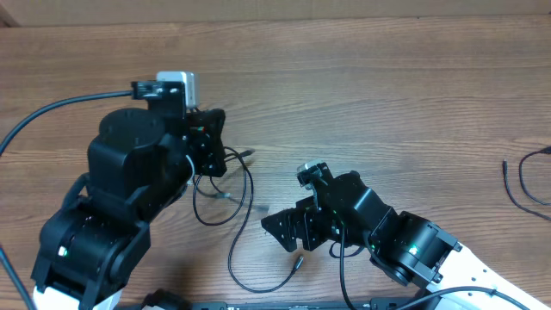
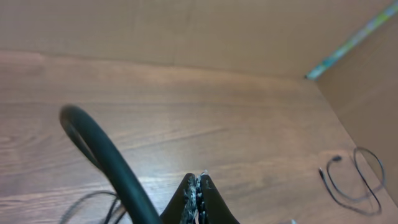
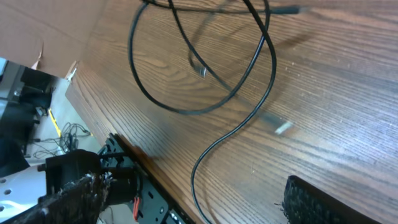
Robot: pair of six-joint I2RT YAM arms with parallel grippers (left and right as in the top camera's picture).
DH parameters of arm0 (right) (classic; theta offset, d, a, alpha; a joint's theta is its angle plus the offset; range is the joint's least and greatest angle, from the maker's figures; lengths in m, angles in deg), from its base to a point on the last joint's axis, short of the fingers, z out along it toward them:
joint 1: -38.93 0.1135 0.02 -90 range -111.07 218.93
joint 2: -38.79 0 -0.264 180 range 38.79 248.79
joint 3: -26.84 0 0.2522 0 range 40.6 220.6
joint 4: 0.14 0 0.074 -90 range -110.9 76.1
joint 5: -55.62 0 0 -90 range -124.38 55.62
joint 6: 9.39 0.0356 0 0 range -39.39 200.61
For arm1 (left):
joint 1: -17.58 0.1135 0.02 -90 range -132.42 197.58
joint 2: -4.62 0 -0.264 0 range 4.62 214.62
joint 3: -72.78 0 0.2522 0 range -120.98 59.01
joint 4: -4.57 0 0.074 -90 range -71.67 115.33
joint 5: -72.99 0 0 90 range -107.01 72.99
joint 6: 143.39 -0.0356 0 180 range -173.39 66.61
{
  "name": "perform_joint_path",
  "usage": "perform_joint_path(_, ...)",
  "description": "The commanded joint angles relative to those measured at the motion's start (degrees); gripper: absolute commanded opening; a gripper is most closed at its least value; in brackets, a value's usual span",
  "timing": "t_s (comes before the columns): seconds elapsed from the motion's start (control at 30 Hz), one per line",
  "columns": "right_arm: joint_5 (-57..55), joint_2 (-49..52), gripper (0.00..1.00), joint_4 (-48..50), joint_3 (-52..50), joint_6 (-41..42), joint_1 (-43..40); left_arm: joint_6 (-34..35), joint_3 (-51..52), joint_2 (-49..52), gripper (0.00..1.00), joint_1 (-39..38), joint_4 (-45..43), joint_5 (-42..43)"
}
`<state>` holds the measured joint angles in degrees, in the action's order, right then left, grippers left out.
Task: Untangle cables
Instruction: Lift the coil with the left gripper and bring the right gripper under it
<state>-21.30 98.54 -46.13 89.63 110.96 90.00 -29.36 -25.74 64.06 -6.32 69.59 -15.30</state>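
Note:
Thin black cables (image 1: 245, 202) hang in loose loops from my left gripper (image 1: 225, 159), casting shadows on the table. That gripper (image 2: 199, 186) is shut, and in its wrist view the pads meet with thin cords (image 2: 87, 205) trailing below them at the left. The loops (image 3: 205, 93) show a silver plug (image 3: 283, 127). One strand (image 3: 196, 183) runs down beside my right gripper (image 3: 199, 205), which is open and low over the table. In the overhead view this gripper (image 1: 288, 234) sits just right of the long strand, above a plug end (image 1: 299, 261).
Another thin black cable (image 1: 525, 181) lies apart at the table's far right (image 2: 351, 180). A thick black robot cable (image 2: 106, 162) crosses the left wrist view. The table's front edge (image 3: 124, 146) with a black rail is close to the right gripper. Cardboard walls (image 2: 186, 31) border the table.

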Motion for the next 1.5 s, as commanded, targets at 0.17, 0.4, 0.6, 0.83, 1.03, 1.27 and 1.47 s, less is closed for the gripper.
perform_joint_path(0.17, 3.7, 1.1, 0.93, 6.2, -0.2, -11.2, 0.3, 4.0, -1.0, -2.1, 0.04, 0.0, -6.7, -0.8)
perform_joint_path(0.4, 7.5, 7.1, 1.0, 14.2, -0.2, -14.4, 0.4, 4.3, -1.0, -2.0, 0.04, 0.0, -15.3, 7.6)
perform_joint_path(0.6, 10.1, 10.9, 1.0, 21.1, -0.2, -17.4, 0.3, 4.3, -1.0, -2.0, 0.04, 0.0, -15.5, 8.7)
perform_joint_path(0.83, -1.9, 10.9, 1.0, 27.1, -0.2, -17.4, 0.3, 9.9, -1.0, -2.0, 0.04, 0.0, -15.4, 10.9)
perform_joint_path(1.03, -8.0, 11.5, 1.0, 34.7, -0.2, -17.4, 0.3, 17.6, -1.0, -1.7, 0.04, 0.0, -16.2, 17.2)
perform_joint_path(1.27, -8.5, 15.8, 1.0, 43.8, -0.2, -17.3, 0.3, 24.1, -1.0, -0.5, 0.04, -0.1, -19.9, 28.1)
perform_joint_path(1.47, -8.5, 19.5, 1.0, 49.5, -0.2, -17.3, 0.3, 28.0, -1.0, 0.1, 0.04, -0.1, -21.7, 32.5)
